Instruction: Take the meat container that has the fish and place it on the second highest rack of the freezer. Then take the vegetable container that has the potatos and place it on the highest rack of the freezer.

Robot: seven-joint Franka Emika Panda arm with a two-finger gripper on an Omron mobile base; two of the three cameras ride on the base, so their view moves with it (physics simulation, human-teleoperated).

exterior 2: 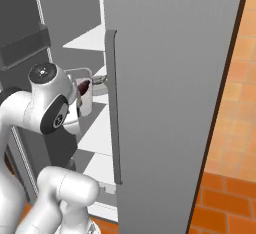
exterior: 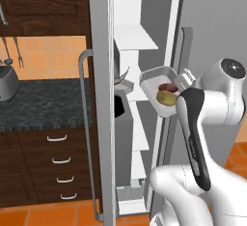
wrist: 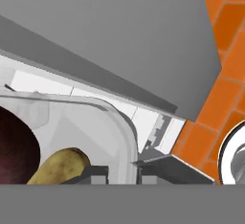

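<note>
My gripper [exterior: 185,84] is shut on the rim of the white vegetable container [exterior: 157,77], which hangs tilted in front of the open freezer [exterior: 99,51]. Inside the tub lie a yellow-tan potato [exterior: 167,98] and a dark red piece [exterior: 166,86]. The hand view shows the tub's rim [wrist: 122,127] between my fingertips [wrist: 98,174], with the potato [wrist: 62,164] close by. The highest rack [exterior: 135,39] is above and left of the tub; the second highest rack [exterior: 136,93] is level with it. A grey shape [exterior: 123,77] on that rack is half hidden; I cannot tell whether it is the meat container. The fish is hidden.
The freezer's left door [exterior: 99,123] with its long bar handle [exterior: 83,123] stands open beside dark wood drawers [exterior: 58,162] and a dark counter [exterior: 43,99]. The right door [exterior 2: 170,103] is close to my arm. Orange tiles [exterior 2: 230,128] cover the floor.
</note>
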